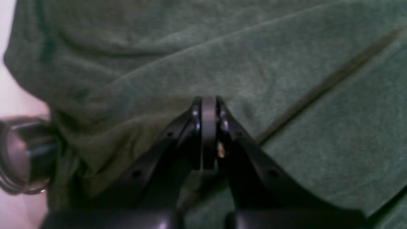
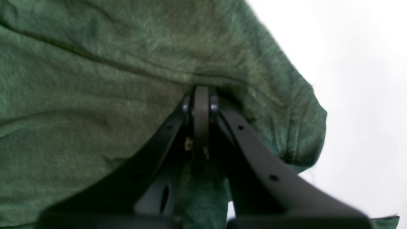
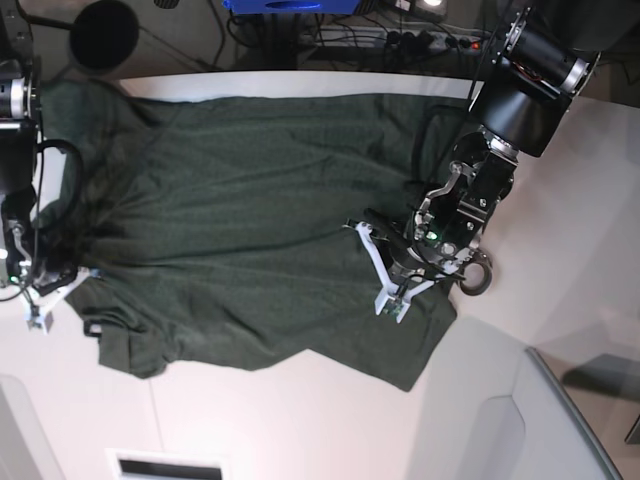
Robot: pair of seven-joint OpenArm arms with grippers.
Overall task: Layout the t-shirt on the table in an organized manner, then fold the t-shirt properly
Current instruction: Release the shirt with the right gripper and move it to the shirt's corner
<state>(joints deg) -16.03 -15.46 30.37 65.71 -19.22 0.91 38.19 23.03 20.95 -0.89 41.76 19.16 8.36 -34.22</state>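
Note:
The dark green t-shirt [image 3: 240, 220] lies spread across the white table [image 3: 300, 430], wrinkled, with its lower edge uneven. My left gripper [image 3: 393, 303] is over the shirt's right lower part. In the left wrist view the left gripper [image 1: 208, 101] is shut, with cloth [image 1: 286, 79] bunched at its tips. My right gripper [image 3: 36, 305] is at the shirt's left edge. In the right wrist view the right gripper [image 2: 202, 92] is shut on a fold of the shirt [image 2: 95, 95], with bare table [image 2: 365, 95] to the right.
A small metal ring [image 3: 476, 277] lies on the table just right of the left gripper and also shows in the left wrist view [image 1: 22, 156]. Cables and a blue box [image 3: 290, 5] lie behind the table. A light grey moulded piece [image 3: 500, 420] stands at the lower right.

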